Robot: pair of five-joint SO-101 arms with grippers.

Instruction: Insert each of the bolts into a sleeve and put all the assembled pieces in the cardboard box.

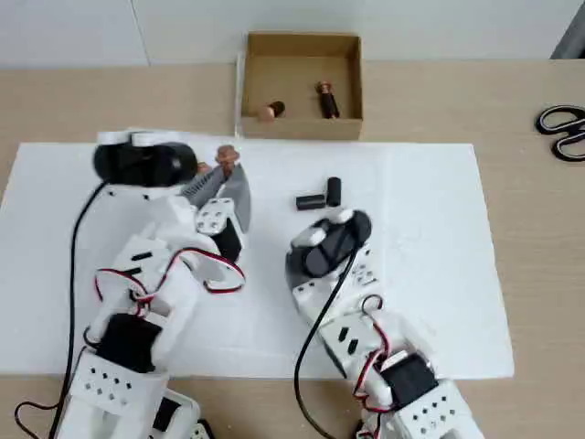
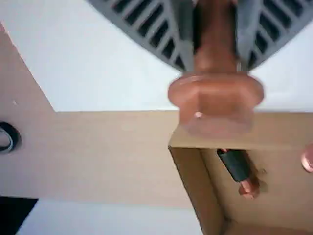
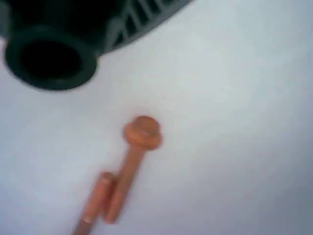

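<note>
Evidently the left gripper (image 1: 230, 174) is pinching a copper bolt (image 2: 215, 98) by its shank, jaws pressed to either side and the flanged head sticking out past the tips. It is holding the bolt above the white sheet (image 1: 439, 274), just beside the near left corner of the cardboard box (image 1: 302, 130). The right gripper (image 3: 63, 24) is clamping a black sleeve (image 3: 49, 58) clear of the sheet with its open bore exposed, which I judge is meant to offer a free mouth for a bolt (though the two arms are sitting well apart at present). Two assembled pieces (image 1: 326, 101) are already lying in the box, so the job is looking partly done. A spare sleeve (image 1: 311, 201) and a second spare sleeve (image 1: 334, 190) are lying close together on the sheet between the arms and the box, and two loose bolts (image 3: 134, 156) are resting side by side under the right wrist. The sheet is covering most of a pale wooden table (image 1: 530, 229), scissors (image 1: 562, 128) are lying off at its edge, and plain white panels are showing beyond the far side.
</note>
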